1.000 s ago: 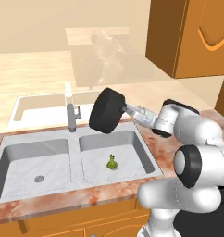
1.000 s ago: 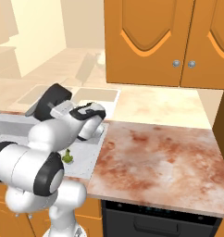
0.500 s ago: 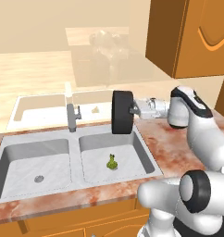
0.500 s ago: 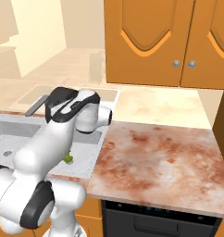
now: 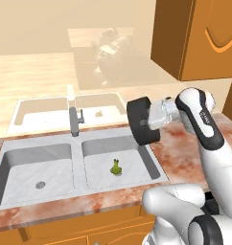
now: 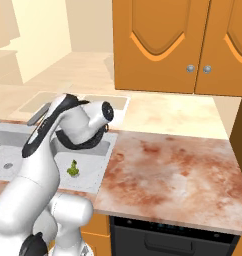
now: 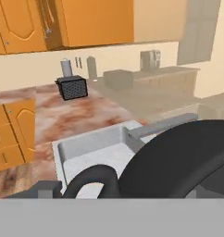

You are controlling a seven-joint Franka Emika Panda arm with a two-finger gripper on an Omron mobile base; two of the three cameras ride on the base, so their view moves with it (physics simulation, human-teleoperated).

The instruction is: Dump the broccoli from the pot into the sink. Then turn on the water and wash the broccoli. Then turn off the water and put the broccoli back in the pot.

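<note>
Rightward swung pot [image 5: 143, 120]; broccoli [image 5: 116, 168] lies in sink [image 5: 36, 158].

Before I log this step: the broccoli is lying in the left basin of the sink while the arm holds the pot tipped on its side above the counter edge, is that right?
Not quite: the broccoli lies in the right basin of the sink, as the left base view shows. The gripper does hold the pot tipped on its side.

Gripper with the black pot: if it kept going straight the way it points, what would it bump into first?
The pot sits right in the gripper's jaws, so that comes first. Past it, the line probably runs to the grey faucet, though depth is hard to judge here.
</note>
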